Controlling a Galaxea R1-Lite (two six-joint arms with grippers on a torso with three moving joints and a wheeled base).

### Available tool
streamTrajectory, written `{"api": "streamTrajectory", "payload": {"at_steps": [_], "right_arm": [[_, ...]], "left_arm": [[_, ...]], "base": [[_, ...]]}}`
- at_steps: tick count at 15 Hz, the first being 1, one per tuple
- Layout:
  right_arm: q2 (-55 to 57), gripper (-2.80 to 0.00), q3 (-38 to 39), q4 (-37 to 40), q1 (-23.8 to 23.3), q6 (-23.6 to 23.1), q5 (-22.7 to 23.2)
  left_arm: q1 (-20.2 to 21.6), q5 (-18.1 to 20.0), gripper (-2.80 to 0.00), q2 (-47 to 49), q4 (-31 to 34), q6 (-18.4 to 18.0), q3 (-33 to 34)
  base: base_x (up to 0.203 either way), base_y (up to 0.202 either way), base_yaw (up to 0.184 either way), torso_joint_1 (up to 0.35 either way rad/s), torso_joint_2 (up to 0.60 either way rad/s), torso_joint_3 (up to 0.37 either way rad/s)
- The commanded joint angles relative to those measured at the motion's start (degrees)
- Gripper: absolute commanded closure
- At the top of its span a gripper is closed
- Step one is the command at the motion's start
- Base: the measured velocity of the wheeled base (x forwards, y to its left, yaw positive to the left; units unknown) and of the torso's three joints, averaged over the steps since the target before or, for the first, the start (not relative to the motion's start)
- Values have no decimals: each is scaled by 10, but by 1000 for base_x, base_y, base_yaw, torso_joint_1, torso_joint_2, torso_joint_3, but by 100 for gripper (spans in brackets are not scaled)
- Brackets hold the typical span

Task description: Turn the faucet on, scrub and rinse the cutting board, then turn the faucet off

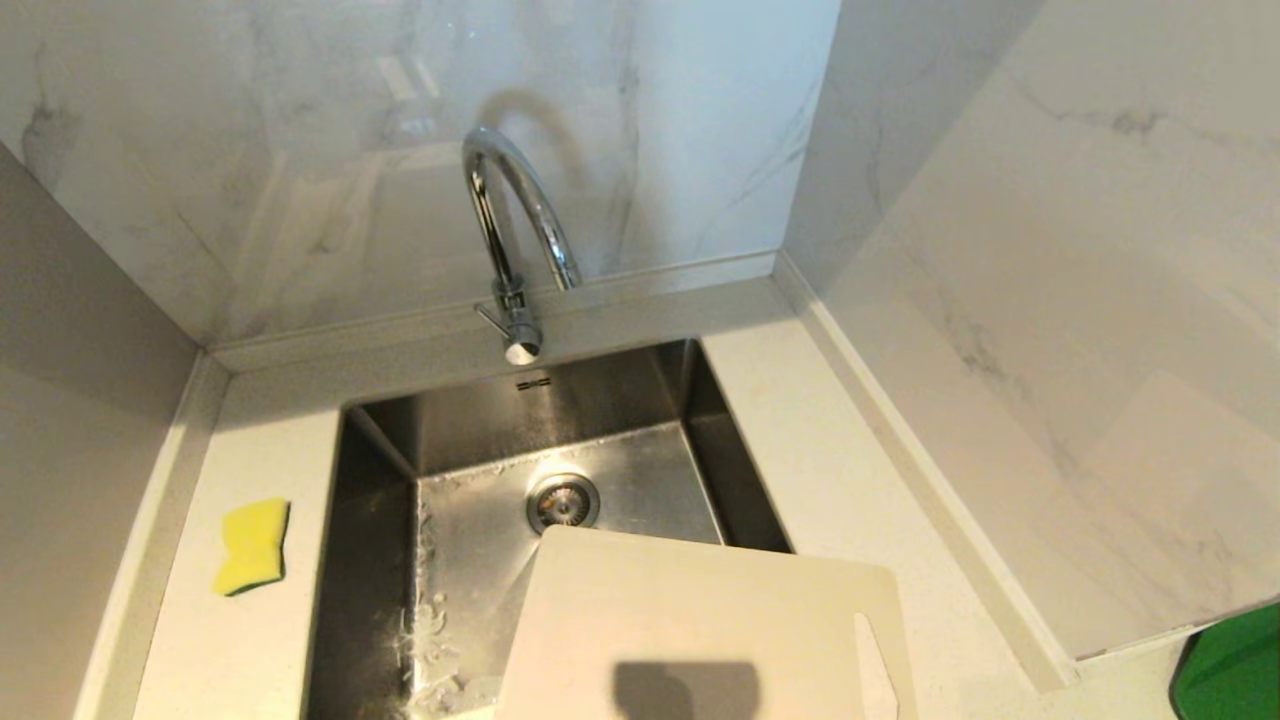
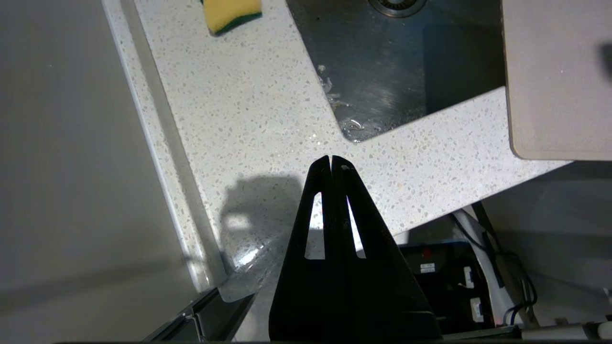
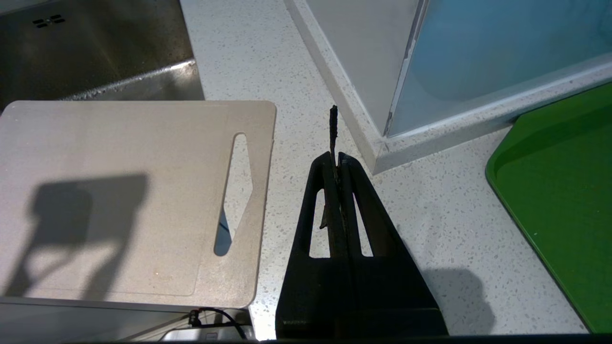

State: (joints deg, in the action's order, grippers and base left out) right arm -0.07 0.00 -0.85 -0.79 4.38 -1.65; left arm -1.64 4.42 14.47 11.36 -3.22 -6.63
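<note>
The chrome gooseneck faucet (image 1: 510,220) stands behind the steel sink (image 1: 480,540), with its small lever (image 1: 490,315) at the base; no stream of water shows. The beige cutting board (image 1: 700,630) lies flat over the sink's near right corner and the counter, slot handle to the right. Neither gripper is in the head view. My left gripper (image 2: 332,161) is shut and empty over the counter's front edge, left of the sink (image 2: 382,71) and apart from the cutting board (image 2: 554,76). My right gripper (image 3: 338,157) is shut beside the cutting board's (image 3: 119,191) handle end; a thin dark strip pokes out between its tips.
A yellow-and-green sponge (image 1: 252,546) lies on the counter left of the sink; the left wrist view shows this sponge (image 2: 232,13) too. A green tray (image 1: 1235,665) sits at the far right, beyond a marble wall corner (image 3: 382,157). Walls close in the counter on the left, back and right.
</note>
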Motion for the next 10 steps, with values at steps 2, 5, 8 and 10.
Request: {"api": "streamTrajectory", "payload": {"at_steps": [2,5,8,10], "right_arm": [[0,0,1,0,0,0,0],[0,0,1,0,0,0,0],[0,0,1,0,0,0,0],[0,0,1,0,0,0,0]], "left_arm": [[-1,4,0,-4,-5,0,4],[-1,1,0,0,-5,1,5],[9,6,0,-37,-5,2,5],[12,4,0,-73,-5,17,5]], "base": [[0,0,0,0,0,0],[0,0,0,0,0,0],[0,0,0,0,0,0],[0,0,0,0,0,0]]}}
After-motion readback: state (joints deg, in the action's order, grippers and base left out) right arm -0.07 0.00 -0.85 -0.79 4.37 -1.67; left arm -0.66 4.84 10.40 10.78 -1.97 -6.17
